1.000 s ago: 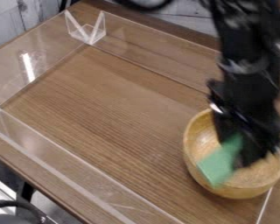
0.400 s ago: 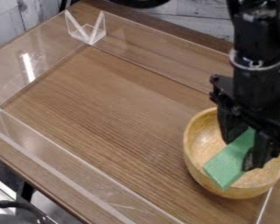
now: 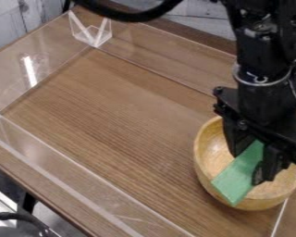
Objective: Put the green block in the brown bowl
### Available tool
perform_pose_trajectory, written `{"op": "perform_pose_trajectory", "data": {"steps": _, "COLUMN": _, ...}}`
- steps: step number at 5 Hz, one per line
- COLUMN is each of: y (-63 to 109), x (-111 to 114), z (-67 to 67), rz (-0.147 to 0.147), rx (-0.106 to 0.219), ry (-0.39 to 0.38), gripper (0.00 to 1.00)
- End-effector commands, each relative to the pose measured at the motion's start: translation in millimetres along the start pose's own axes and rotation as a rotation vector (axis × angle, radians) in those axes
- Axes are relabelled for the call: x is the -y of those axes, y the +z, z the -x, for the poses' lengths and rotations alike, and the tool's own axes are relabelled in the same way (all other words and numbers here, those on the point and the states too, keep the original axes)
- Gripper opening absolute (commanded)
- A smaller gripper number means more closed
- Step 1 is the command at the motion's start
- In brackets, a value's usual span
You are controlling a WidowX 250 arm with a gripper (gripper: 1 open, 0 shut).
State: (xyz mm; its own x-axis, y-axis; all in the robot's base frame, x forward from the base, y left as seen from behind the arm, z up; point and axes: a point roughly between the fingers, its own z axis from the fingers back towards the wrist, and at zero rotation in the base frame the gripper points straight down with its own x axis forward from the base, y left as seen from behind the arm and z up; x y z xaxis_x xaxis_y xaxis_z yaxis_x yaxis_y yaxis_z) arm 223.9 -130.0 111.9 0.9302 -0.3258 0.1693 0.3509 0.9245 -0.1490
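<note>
Writing and labels: none legible on any item in view.

Worktop (image 3: 101,111): wood-grain surface, fenced by low clear plastic walls (image 3: 64,180); a small clear V-shaped stand (image 3: 92,28) sits at the far left corner.

Bowl (image 3: 213,157): round, light tan wood, at the right near edge of the worktop. Its right side is hidden by the arm and by the picture's edge; the near rim shows.

Green block (image 3: 240,178): flat bright green bar, tilted, its lower end over the bowl's near rim, its upper end caught between the pincer's fingers.

Pincer (image 3: 263,159): black, pointing steeply down over the bowl, closed narrowly on the block's upper end. The fingertips are dark and blurred, so exact contact with the bowl's inner wall cannot be made out.

Arm (image 3: 265,56): black, upright, its top cut off by the upper edge. Dark cables (image 3: 119,9) cross the top of the picture.

Change from one second before: the pincer has shifted slightly lower and to the left, and the block looks about as wide and as tilted as before; the bowl has kept its place.
</note>
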Motion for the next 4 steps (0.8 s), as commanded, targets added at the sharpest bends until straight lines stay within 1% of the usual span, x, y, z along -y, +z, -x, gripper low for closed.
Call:
{"op": "perform_pose_trajectory", "data": {"steps": 1, "y": 7.6, "x": 0, "z": -6.9, "rz": 0.003, "rx": 0.058, "ry": 0.002, "gripper": 0.0}}
{"op": "perform_pose_trajectory", "data": {"steps": 4, "y": -6.0, "x": -7, "z": -8.8, "rz": 0.01, "rx": 0.062, "ry": 0.035, "gripper": 0.0}}
